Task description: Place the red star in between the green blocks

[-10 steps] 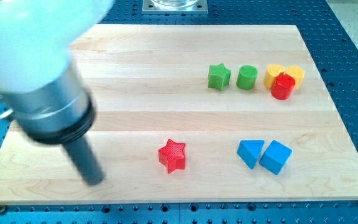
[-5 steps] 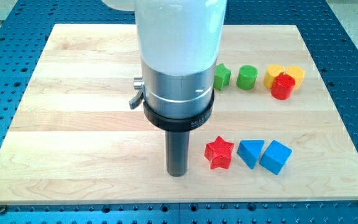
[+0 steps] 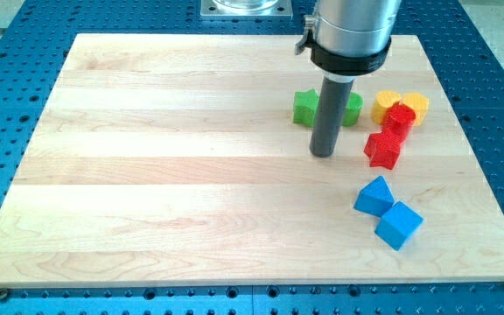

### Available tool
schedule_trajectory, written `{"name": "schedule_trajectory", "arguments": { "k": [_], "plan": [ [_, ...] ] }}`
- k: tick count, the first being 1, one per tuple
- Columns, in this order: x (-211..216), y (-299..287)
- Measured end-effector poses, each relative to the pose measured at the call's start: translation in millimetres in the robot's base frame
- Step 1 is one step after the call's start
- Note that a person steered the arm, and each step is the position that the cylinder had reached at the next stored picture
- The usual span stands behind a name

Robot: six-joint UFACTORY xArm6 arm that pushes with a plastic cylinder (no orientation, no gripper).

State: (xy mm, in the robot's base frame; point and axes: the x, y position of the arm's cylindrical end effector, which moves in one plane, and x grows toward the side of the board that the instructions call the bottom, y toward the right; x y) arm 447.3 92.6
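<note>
jaws: none fitted; rod only, ending in my tip (image 3: 323, 155), so no open or closed state to report.
tip position: on the wooden board (image 3: 147, 175), just below the gap between the two green blocks, left of the red star and near it, not clearly touching.
red star (image 3: 383, 149): right of the tip, below the red cylinder (image 3: 400, 117) and just beside it; lower and further right than the green pair.
green star (image 3: 306, 107): left of the rod. green cylinder (image 3: 353, 105): right of the rod, partly hidden behind it.
yellow blocks (image 3: 401, 104): behind the red cylinder, shapes unclear.
blue blocks (image 3: 388, 212): lower right, touching, the triangle just below the red star with a small gap.
status: not done. judged remaining: bring the star leftward and upward into the gap; the gap looks narrow and may need widening.
</note>
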Motion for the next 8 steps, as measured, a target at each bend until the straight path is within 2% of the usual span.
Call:
{"name": "schedule_trajectory", "arguments": {
  "k": [1, 2, 3, 4, 5, 6, 8],
  "plan": [
    [2.8, -18.0],
    [49.0, -3.2],
    [59.8, 39.3],
    [35.1, 103.1],
    [-30.7, 111.8],
    [-0.4, 98.8],
    [-8.9, 39.0]
  ]
}}
